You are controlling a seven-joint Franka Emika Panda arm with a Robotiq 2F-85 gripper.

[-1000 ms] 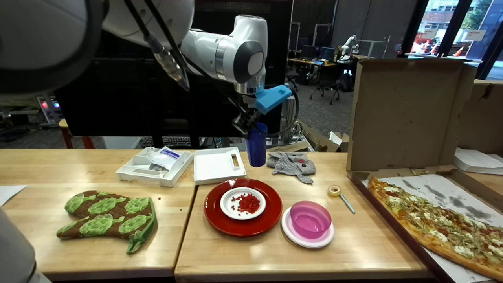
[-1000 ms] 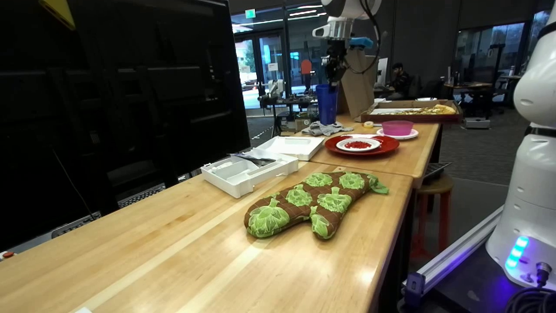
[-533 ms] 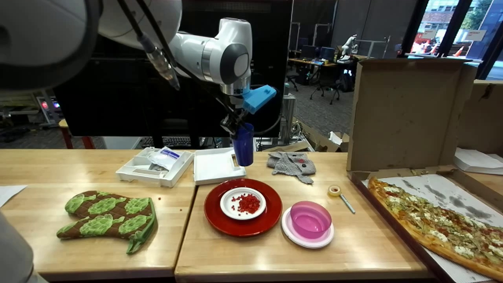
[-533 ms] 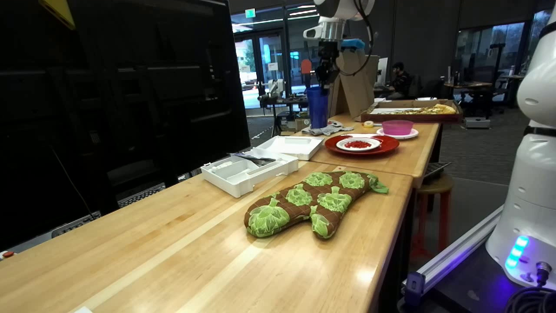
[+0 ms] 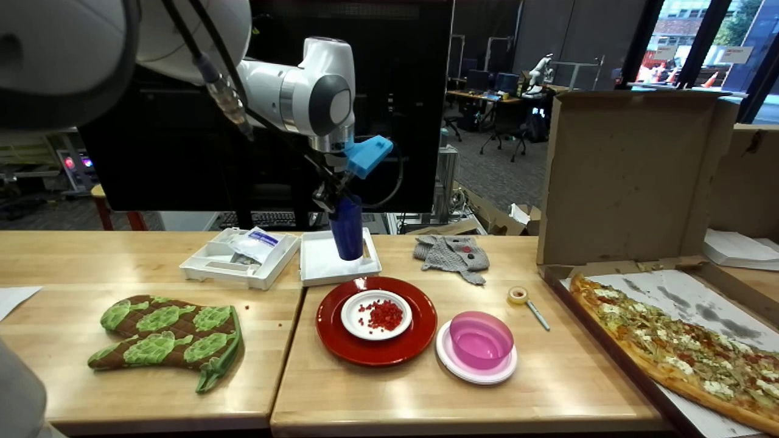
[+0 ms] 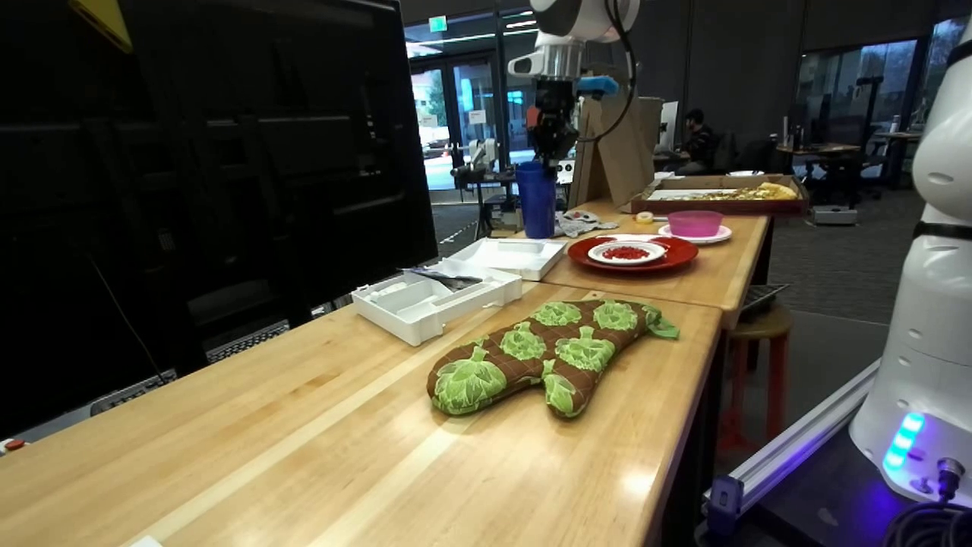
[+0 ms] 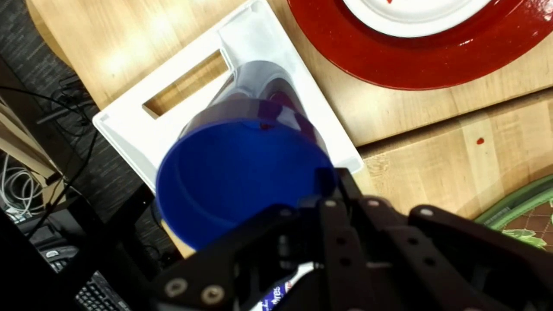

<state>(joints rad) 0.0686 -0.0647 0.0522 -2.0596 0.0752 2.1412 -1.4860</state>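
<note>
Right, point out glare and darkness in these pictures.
Wrist view: glare on the table, the pincer mostly in darkness; in an exterior view: a highlight on the red plate; in an exterior view: a bright table patch near the oven mitt.

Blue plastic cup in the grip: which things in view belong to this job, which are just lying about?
In hand:
blue plastic cup, pinched at its rim
black two-finger gripper

Seemingly just lying about:
white rectangular plastic tray
round red plate
small white plate with red bits
quilted brown-green oven mitt
grey knitted cloth
translucent pink bowl
open cardboard pizza box
</note>
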